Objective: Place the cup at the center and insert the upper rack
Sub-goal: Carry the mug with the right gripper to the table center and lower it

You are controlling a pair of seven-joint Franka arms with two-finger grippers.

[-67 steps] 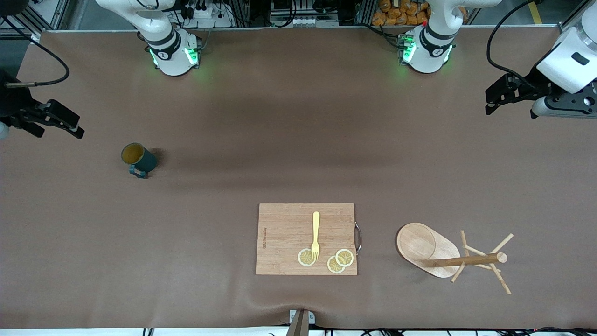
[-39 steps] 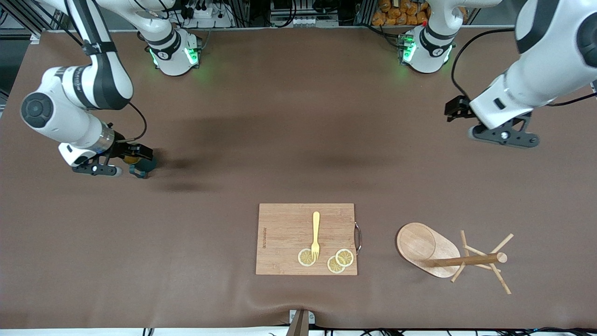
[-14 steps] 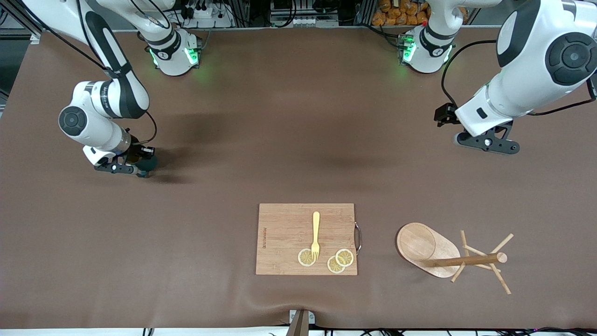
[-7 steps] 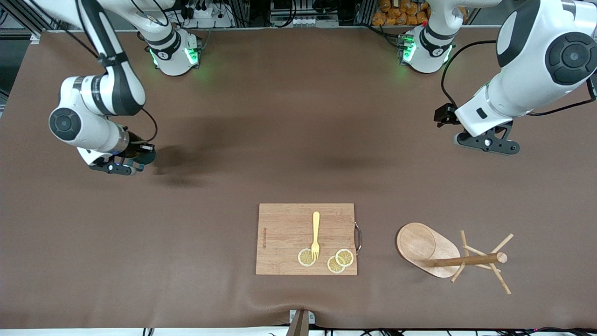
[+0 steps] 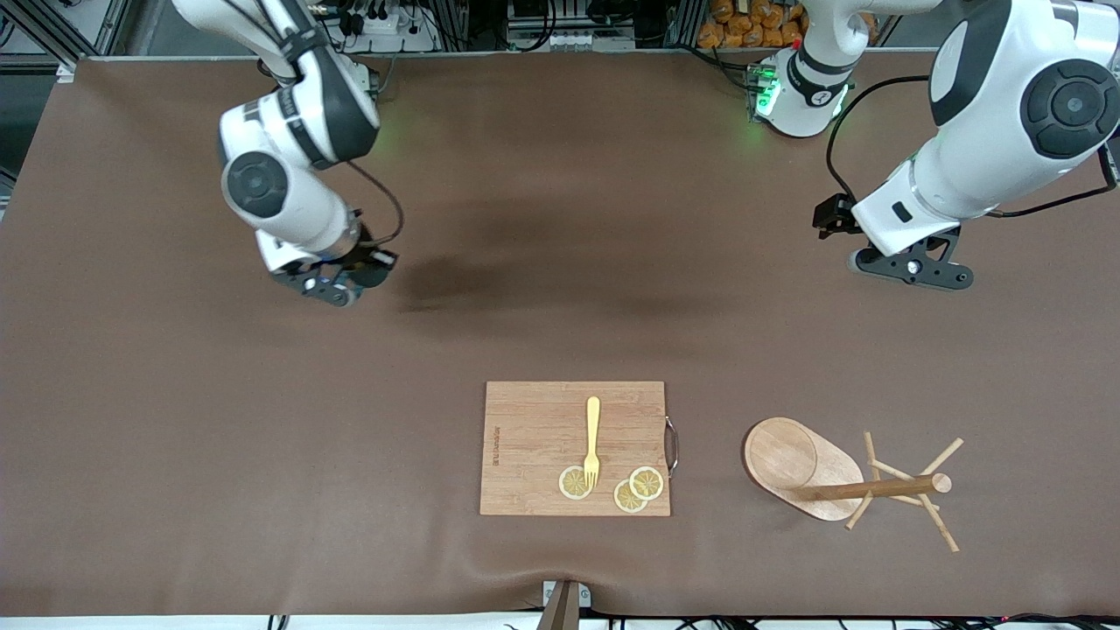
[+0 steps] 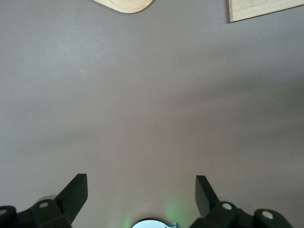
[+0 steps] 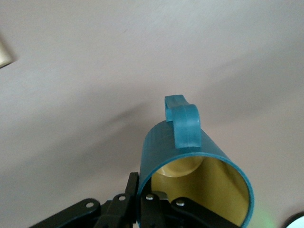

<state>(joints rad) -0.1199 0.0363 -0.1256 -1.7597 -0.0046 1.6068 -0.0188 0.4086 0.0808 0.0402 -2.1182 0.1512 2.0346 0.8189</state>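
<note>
Cup [image 7: 194,175] clamped by its rim in right gripper [image 5: 337,284], lifted above table [image 5: 525,219], away from cutting board [image 5: 534,437]. Left gripper [image 6: 140,190] spread wide, waiting.

Right tool [image 5: 337,284] clamped, raised over table; left tool [image 5: 910,267] spread wide, hovering, arm waiting.

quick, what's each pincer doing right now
Left pincer: open, empty, over bare table.
Right pincer: shut on the cup, lifted above the table.
</note>
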